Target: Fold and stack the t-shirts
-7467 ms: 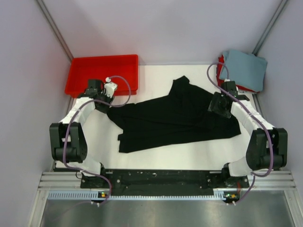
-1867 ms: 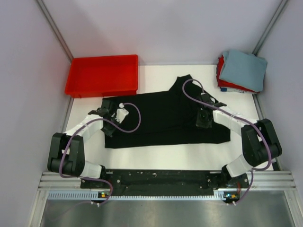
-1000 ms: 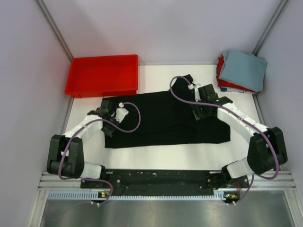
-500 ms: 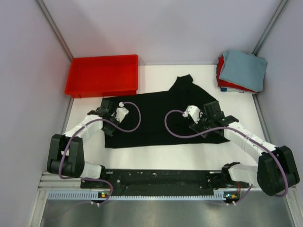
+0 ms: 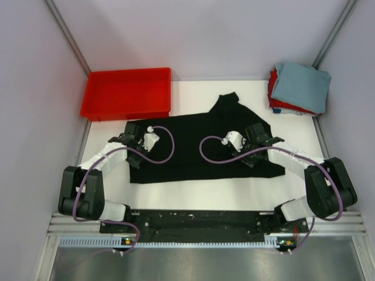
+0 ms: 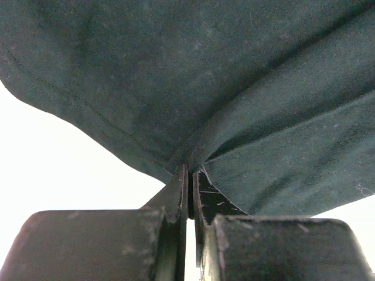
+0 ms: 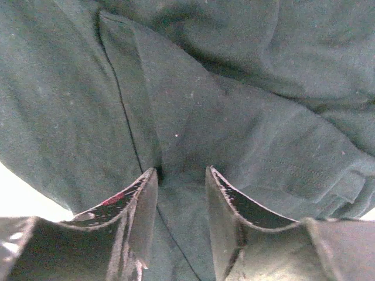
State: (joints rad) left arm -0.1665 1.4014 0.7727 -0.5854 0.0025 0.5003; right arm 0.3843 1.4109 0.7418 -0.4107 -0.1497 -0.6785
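Count: t-shirts 4 (1 black, 1 grey-blue, 1 red, 1 blue-and-white); grippers 2; trays 1. Nearest the arm bases, a bare strip of the white table at 6 o'clock. Beyond it the black t-shirt lies spread over the table centre, roughly a wide rectangle with one part reaching out toward 12 o'clock. It is creased, with overlapping layers on its 3 o'clock side. The left gripper is at the shirt's 9 o'clock edge, its fingers drawn almost together with a bunched fold of black cloth nipped at the tips; the cloth rises from the pinch. The right gripper sits on the shirt's 3 o'clock half, its fingers a narrow gap apart, tips down on the cloth with a seam line running between them; nothing is clamped. A purple cable loops from each wrist over the black cloth: the left cable and the right cable. Farther back, at 10 o'clock, is the red tray, just beyond the shirt's far left corner. At 2 o'clock, in the far right corner, the grey-blue t-shirt lies folded on top of the red t-shirt and a blue-and-white one, only their edges showing. The pile sits apart from the black shirt.
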